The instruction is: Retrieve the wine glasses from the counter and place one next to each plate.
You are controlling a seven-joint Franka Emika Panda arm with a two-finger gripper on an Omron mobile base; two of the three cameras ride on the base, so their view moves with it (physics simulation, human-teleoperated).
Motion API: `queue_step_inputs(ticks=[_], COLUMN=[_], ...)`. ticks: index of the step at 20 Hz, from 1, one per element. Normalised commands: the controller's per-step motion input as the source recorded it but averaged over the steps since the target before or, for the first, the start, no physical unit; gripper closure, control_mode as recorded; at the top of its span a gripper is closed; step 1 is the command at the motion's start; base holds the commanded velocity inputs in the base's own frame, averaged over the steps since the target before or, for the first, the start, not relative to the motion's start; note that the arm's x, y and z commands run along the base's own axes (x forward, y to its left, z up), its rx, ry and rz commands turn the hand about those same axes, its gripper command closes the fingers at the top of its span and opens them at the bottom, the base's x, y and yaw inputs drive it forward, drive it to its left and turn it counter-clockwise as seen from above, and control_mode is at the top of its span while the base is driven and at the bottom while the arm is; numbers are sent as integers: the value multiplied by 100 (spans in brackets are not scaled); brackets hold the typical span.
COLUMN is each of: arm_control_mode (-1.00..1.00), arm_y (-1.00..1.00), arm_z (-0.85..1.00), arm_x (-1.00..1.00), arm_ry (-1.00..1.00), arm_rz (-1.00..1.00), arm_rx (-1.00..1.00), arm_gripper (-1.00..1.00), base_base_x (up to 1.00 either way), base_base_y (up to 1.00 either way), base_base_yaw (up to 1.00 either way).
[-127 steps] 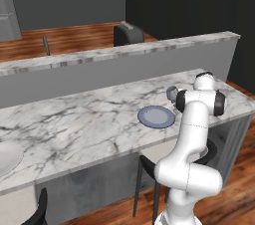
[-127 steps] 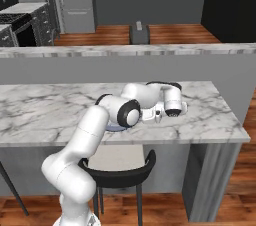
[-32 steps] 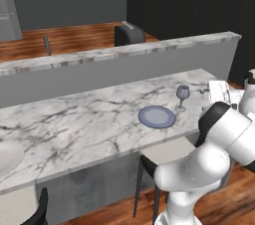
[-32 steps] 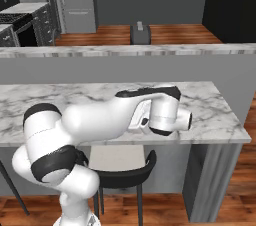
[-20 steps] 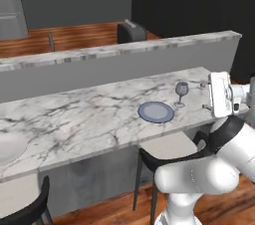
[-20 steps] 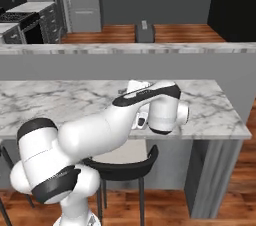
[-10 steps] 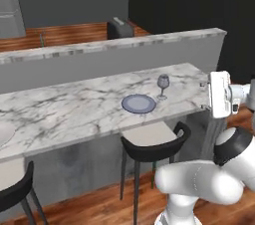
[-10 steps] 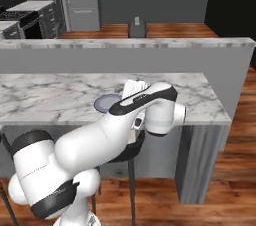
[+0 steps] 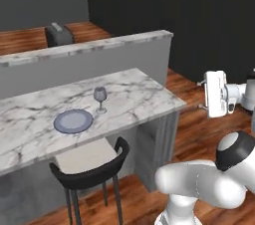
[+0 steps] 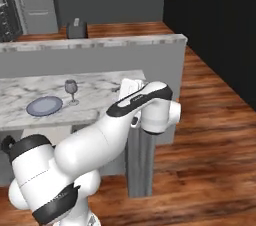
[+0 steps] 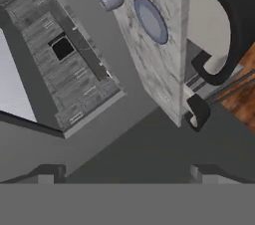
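marble bar (image 9: 144, 94): long top, black stool (image 9: 87, 169) beneath | arm's gripper (image 11: 124, 171): off the bar's end, fingers spread, holding nothing | plate (image 9: 73, 121): flat on bar | wine glass (image 9: 100, 94): upright just beside plate

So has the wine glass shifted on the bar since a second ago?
No. The wine glass still stands just right of the plate; the base moved, shifting the whole view.
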Motion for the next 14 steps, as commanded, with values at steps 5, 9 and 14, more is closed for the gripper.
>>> queue_step_inputs(ticks=[5, 9, 14], arm_control_mode=[100, 100, 100], arm_y=[0, 0, 0], arm_z=[0, 0, 0], arm_x=[0, 0, 0], arm_ry=[0, 0, 0], arm_rz=[0, 0, 0], arm_rx=[0, 0, 0], arm_gripper=[-100, -100, -100], base_base_x=[3, 16, 35], base_base_y=[-100, -100, -100], base_base_yaw=[-36, -25, -10])
